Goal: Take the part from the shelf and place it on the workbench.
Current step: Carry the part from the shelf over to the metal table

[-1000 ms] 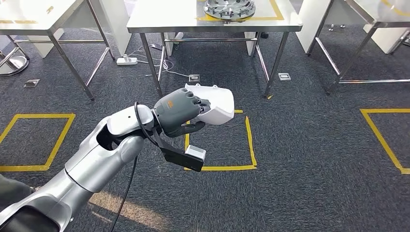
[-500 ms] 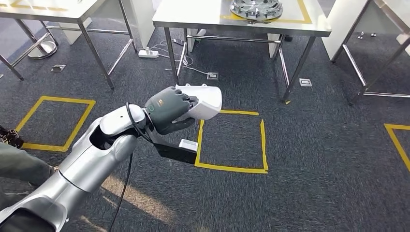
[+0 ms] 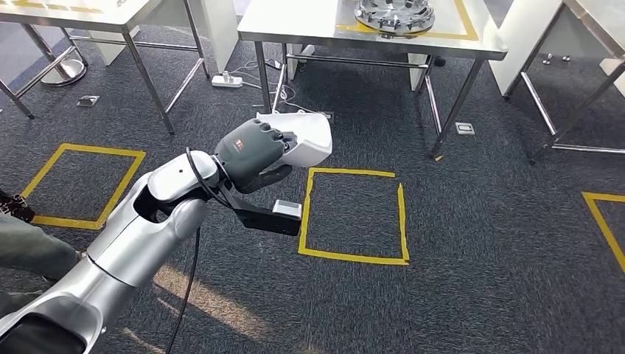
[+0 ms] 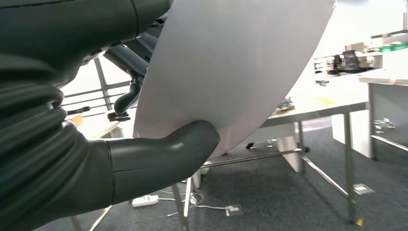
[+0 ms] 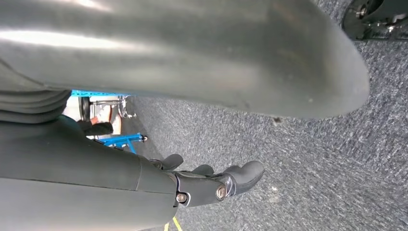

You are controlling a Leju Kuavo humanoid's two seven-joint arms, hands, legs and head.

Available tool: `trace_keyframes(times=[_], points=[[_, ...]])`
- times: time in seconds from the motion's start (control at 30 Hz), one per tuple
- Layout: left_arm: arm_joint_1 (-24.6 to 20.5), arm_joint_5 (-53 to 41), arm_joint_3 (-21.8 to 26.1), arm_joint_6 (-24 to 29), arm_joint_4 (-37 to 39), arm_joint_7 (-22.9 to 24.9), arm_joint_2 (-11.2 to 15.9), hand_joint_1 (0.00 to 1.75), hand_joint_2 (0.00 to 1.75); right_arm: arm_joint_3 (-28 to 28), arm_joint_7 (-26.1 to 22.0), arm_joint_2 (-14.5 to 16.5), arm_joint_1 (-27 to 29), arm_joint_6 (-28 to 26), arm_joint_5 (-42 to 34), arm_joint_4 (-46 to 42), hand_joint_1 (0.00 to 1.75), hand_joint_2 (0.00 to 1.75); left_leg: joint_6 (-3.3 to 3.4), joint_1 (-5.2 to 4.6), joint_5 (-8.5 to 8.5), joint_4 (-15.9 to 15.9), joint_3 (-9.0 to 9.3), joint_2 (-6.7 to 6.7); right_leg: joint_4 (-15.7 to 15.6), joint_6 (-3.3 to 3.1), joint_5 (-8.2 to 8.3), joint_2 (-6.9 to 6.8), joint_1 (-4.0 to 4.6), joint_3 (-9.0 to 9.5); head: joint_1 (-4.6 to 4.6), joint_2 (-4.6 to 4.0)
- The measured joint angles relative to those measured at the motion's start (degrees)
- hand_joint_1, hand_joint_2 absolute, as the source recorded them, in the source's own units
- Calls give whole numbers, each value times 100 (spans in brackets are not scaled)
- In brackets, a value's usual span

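**White part carried in left hand, workbench ahead**

Item 1. Left arm, silver, reaching in from the lower left over dark grey carpet, a black cable running along it.

Item 2. Left hand (image 3: 250,153), grey, fingers wrapped over the near end of the white part (image 3: 306,140); the left wrist view shows the thumb (image 4: 163,154) pressed against the part's smooth curved face (image 4: 231,72). The part is held off the floor, well apart from any table.

Item 3. Right hand (image 5: 211,185), seen in the right wrist view above the carpet, fingers held open, holding nothing.

Item 4. Yellow tape square (image 3: 355,214) on the floor, below and to the right of the held part. A second tape square (image 3: 85,184) lies to the left.

Item 5. Workbench (image 3: 309,26), steel-topped on metal legs, straight ahead past the tape square. A round metal wheel-like piece (image 3: 393,13) sits on it inside a yellow outline.

Item 6. White power strip (image 3: 227,80) with cords on the floor beside the workbench legs.

Item 7. Further steel tables at the far left (image 3: 74,11) and far right (image 3: 589,15).
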Motion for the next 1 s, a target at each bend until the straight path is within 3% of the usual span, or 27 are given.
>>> trace_keyframes(times=[0.07,0.17,0.2,0.23,0.33,0.4,0.53,0.6,0.67,0.73,0.8,0.83,0.9,0.93,1.0], points=[[-30,-3,20,3,8,2,-36,162,175,-2,-1,2,0,0,0,0,0,0,48,36,21,-33,46,-31,312,16,-220,151,-15,-154,16,0],[-45,-15,35,11,35,0,-86,162,175,-7,-1,3,14,0,-2,1,0,0,66,47,13,-34,22,-97,1292,50,-694,310,-24,-682,43,0],[-42,-26,35,13,51,-3,-97,162,175,-8,1,3,25,0,-5,1,0,0,55,48,7,-25,21,-119,1469,61,-719,316,-27,-795,43,0],[-40,-38,38,14,67,-5,-108,162,175,-9,3,3,36,0,-7,1,0,0,39,51,-2,-14,24,-138,1439,67,-642,317,-34,-812,44,0],[-48,-62,58,39,92,-6,-144,162,175,-10,5,7,56,1,-10,1,0,0,-53,69,-53,42,42,-182,430,53,-121,328,-60,-412,49,0],[-53,-77,80,80,107,-5,-162,162,175,-10,-8,16,56,4,-8,2,0,0,-144,61,-82,58,32,-197,46,-23,-68,338,-42,-261,53,0],[-63,-119,111,130,125,-7,-177,162,175,-13,19,25,71,7,-4,2,0,0,-303,70,-115,233,19,-165,20,-236,-91,338,-28,-124,45,-1],[-94,-147,131,148,134,-2,-191,162,175,-14,39,27,70,-4,-15,2,0,0,-340,79,-250,694,-240,-102,8,-308,-172,335,-22,-11,39,-1],[-108,-191,140,164,156,6,-207,162,175,-15,40,27,72,-24,-30,2,0,0,-361,78,-430,1364,-712,-78,8,-345,-278,329,-7,91,37,-1],[-97,-222,149,172,187,11,-211,162,175,-16,41,27,84,-36,-35,2,0,0,-342,76,-468,1585,-1017,-74,8,-351,-397,328,5,231,35,0],[-100,-233,176,177,210,13,-211,162,175,-18,42,30,92,-38,-34,2,0,0,-273,60,-183,1099,-978,-71,6,-335,-535,332,11,408,34,0],[-104,-234,194,180,220,13,-210,162,175,-19,42,36,93,-39,-34,3,0,0,-230,41,118,706,-903,-63,4,-319,-610,331,16,489,35,0],[-111,-236,221,185,235,11,-212,162,175,-20,41,46,84,-44,-34,4,0,0,-182,-6,505,192,-760,-51,-62,-262,-750,330,27,622,30,0],[-110,-237,231,186,241,11,-215,162,175,-20,41,50,79,-48,-34,4,0,0,-163,-16,559,74,-705,-54,-85,-225,-774,329,37,693,32,0],[-114,-239,250,190,245,11,-225,162,175,-22,43,49,67,-51,-31,4,0,0,-103,-7,439,18,-536,-79,-4,-158,-676,327,46,762,39,0]])
